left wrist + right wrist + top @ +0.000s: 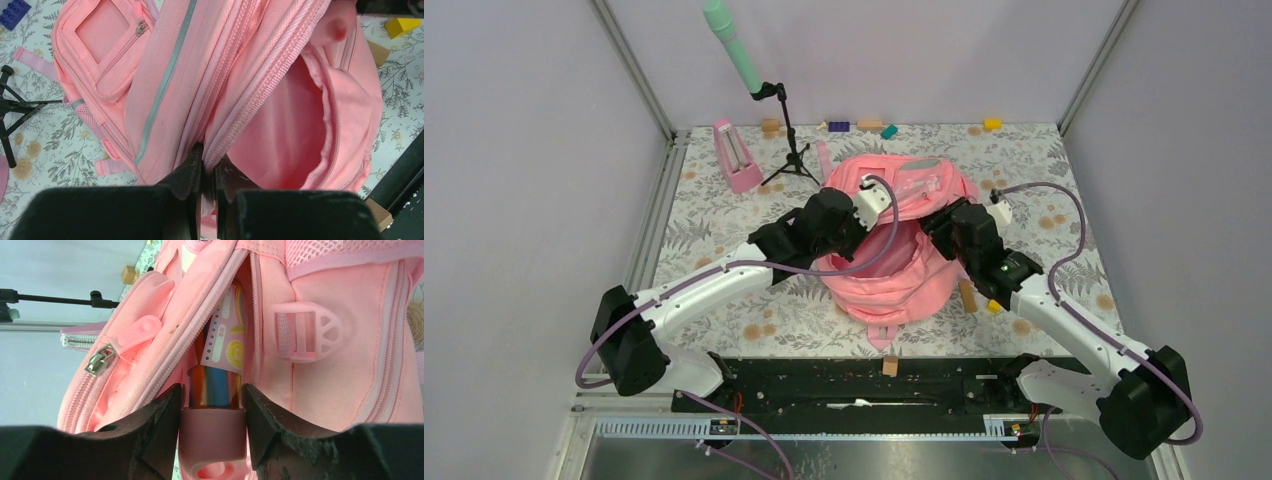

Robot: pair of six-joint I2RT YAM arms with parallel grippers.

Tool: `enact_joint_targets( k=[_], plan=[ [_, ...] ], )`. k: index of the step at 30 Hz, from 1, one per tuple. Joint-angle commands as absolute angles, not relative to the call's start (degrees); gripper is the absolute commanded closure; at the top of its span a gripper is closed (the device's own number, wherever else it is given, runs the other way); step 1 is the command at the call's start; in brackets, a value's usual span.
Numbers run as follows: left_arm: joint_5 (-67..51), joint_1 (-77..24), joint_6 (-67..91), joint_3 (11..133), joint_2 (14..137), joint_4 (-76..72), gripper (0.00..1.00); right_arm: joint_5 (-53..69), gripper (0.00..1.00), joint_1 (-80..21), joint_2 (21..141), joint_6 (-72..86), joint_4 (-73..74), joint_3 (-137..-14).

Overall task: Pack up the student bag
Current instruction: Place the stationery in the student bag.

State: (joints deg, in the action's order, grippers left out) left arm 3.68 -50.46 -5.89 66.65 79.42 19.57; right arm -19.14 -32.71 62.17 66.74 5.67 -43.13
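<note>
Two claws are at work on one item, the student bag (894,270), which lies at the middle of the floral-covered desk (724,230), between the two arms.

Left claw (207,167): fingers pressed almost together, pinching a fold of the bag's zippered edge. In the left wrist view the fabric runs down into the narrow gap between the fingers. The bag rises directly away from this claw. Its grey strip (160,100) is to the left of the pinched edge, and the open main compartment is to the right.

Right claw (212,400): fingers about half spread and closed on a pink-capped tube (214,437), one finger on each side of the cap. The tube's colourful body points straight into the bag's opening, between two zipper edges. The bag's mouth lies just beyond the fingertips, with a pink strap buckle (307,335) to the right of it.

From above, both claws meet at the bag's upper half, the left from the left side and the right from the right.

Other items: a pink metronome (737,157) and a microphone stand (786,130) stand behind and left of the bag, apart from it. A wooden block (967,296) lies just beside the bag's right edge.
</note>
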Motion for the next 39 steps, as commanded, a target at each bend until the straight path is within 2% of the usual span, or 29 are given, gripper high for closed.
enact_joint_targets(
  k=[1,4,9,13,22,25,27,30,33,36,39],
  plan=[
    [1.2,-51.3,-3.8,68.4,76.2,15.6,1.0,-21.4,0.73,-33.1,61.6,62.9,-1.6,-49.6],
    [0.3,-51.3,-3.8,68.5,76.1,15.5,1.0,-16.3,0.81,-33.1,66.0,63.0,-3.4,-52.0],
    [-2.0,-51.3,-3.6,68.4,75.8,15.2,1.0,-9.7,0.86,-33.2,72.1,64.4,-6.2,-56.5],
    [-2.7,-51.3,-3.8,67.9,74.4,14.4,1.0,-14.4,0.87,-33.7,74.3,61.3,-10.0,-55.3],
    [-6.6,-51.3,-2.5,68.4,75.0,14.5,1.0,-23.4,0.86,-35.3,80.3,51.2,-35.7,-44.2],
    [-7.4,-51.3,-2.1,68.3,75.2,14.2,1.0,-25.7,0.76,-36.7,82.4,46.4,-38.2,-44.9],
    [-7.5,-51.3,-2.1,68.2,75.6,14.2,1.0,-27.1,0.64,-37.4,82.8,45.1,-37.9,-45.3],
    [-7.7,-51.3,-1.9,68.4,76.4,14.4,1.0,-30.1,0.42,-37.8,82.2,44.7,-36.2,-44.4],
    [-7.7,-51.3,-1.6,68.5,77.0,14.4,1.0,-31.9,0.27,-37.8,80.1,44.8,-35.3,-42.0],
    [-7.5,-51.3,-1.3,68.5,77.4,14.4,1.0,-31.4,0.18,-37.8,78.0,43.5,-34.6,-40.1],
    [-7.5,-51.3,-1.0,68.5,77.8,14.5,1.0,-29.7,0.17,-37.8,75.4,41.8,-30.9,-39.8]
  ],
)
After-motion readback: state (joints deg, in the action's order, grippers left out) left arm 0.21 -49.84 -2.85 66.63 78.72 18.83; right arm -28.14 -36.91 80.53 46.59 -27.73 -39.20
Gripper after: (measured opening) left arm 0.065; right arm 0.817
